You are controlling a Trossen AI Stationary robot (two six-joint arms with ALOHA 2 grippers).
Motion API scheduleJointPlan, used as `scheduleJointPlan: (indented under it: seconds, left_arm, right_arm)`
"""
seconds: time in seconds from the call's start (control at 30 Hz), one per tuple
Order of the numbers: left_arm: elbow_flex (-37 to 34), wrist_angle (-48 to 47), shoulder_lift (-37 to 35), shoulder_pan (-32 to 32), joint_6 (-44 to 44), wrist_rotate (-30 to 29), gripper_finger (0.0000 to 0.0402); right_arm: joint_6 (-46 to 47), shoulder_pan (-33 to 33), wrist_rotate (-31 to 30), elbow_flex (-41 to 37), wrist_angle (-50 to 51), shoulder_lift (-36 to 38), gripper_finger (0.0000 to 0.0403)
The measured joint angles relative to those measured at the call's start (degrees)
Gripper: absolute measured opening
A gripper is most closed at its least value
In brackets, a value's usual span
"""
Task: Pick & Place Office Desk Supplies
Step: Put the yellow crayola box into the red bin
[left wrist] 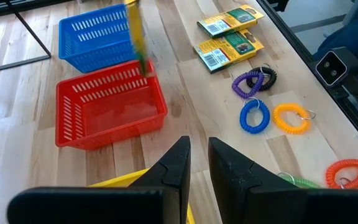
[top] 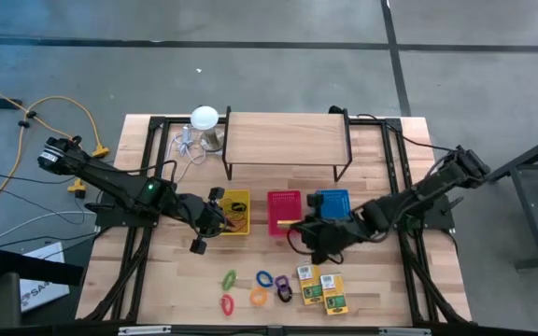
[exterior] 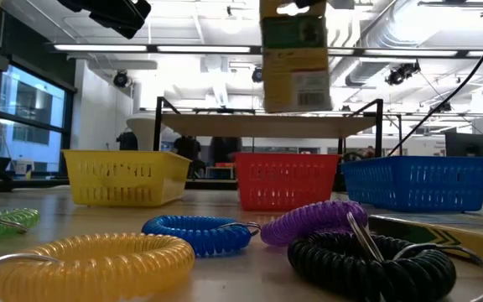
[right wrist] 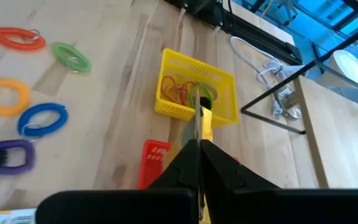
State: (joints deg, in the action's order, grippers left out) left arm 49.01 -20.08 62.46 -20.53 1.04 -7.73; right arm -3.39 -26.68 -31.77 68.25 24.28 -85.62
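right pincer (top: 299, 225) clenched on a yellow-and-green card box (exterior: 295, 54), box held edge-on between the fingers and lifted clear of the bench (top: 372, 280), hanging above the red basket (top: 285, 211) by its front edge; in the low view the box hangs well above the basket rims

red basket sits between yellow basket (top: 235, 213) and blue basket (top: 332, 205), three in a row in front of a low wooden shelf (top: 286, 140) on a black frame

left pincer (top: 215, 217) at the yellow basket's near-left side, fingers (left wrist: 178, 165) slightly parted with a narrow gap, gripping nothing I can see

yellow basket holds thin rubber bands (right wrist: 185, 92), orange and green ones visible

still on the bench near the front edge: two more card boxes (top: 319, 290) lying flat side by side, coiled rings beside them: black ring (exterior: 367, 262) touching purple ring (exterior: 313, 225), blue ring (top: 264, 279), yellow ring (top: 258, 297), green ring (top: 229, 278), orange ring (top: 226, 304) farthest left

white round-topped lamp (top: 205, 119) with cable at the back left corner of the bench
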Motion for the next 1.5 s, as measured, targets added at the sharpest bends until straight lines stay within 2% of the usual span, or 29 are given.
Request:
scheduleJointPlan:
  seconds: [0.4, 0.67, 1.17, 1.5]
  left_arm:
    - [0.0, 0.0, 0.0, 0.0, 0.0, 0.0, 0.0054]
    - [0.0, 0.0, 0.0, 0.0, 0.0, 0.0, 0.0054]
    - [0.0, 0.0, 0.0, 0.0, 0.0, 0.0, 0.0054]
    - [0.0, 0.0, 0.0, 0.0, 0.0, 0.0, 0.0054]
  right_arm:
    - [-1.0, 7.7, 6.7, 0.0, -2.8, 0.0, 0.0002]
    - [-1.0, 10.7, 6.9, 0.0, -3.1, -0.1, 0.0002]
    - [1.0, 11.2, 7.5, -0.4, -4.9, -2.0, 0.0002]
    - [5.8, 11.4, 8.1, -5.9, -8.3, -2.3, 0.0002]
